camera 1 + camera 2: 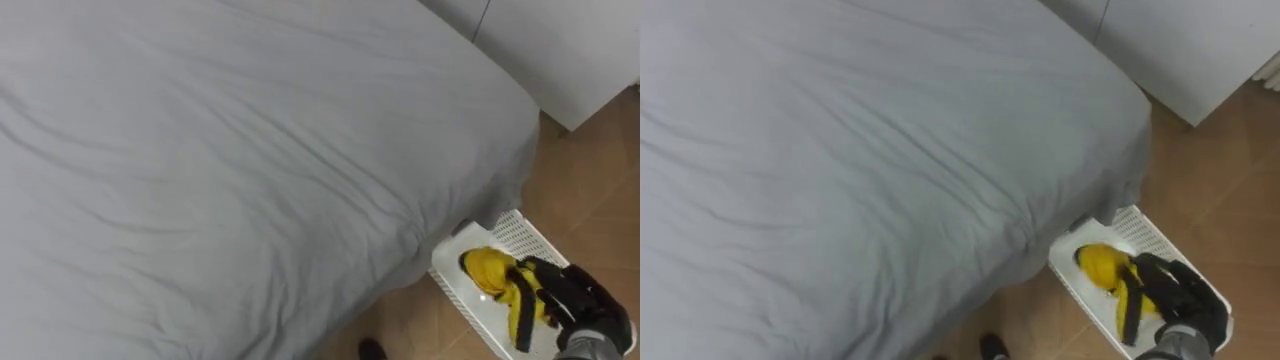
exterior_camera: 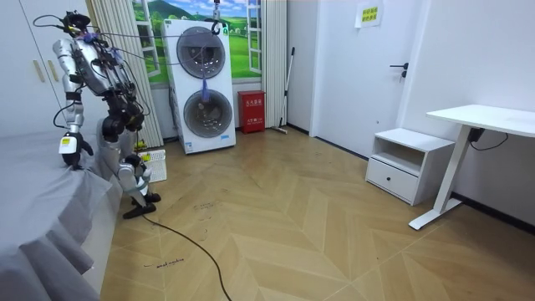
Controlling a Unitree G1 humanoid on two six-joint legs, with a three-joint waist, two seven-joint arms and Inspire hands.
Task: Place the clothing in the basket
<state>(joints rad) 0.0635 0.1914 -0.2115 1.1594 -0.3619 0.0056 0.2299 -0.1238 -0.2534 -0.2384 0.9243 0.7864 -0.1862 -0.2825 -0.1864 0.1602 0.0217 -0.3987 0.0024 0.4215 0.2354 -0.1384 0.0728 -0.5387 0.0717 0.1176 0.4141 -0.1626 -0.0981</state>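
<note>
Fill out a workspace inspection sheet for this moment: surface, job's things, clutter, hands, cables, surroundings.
Surface: bed, grey sheet, creased.
Job's things: yellow cloth lies in the white basket, which stands on the floor at the bed's corner.
Clutter: nothing seen.
Hands: right hand is over the basket, on the cloth, grip unclear. Left hand is above the bed's edge in the room view.
Cables: a dark cable loops under the desk.
Surroundings: stacked washers, a red box beside them, a white cabinet next to the desk, wood floor.
</note>
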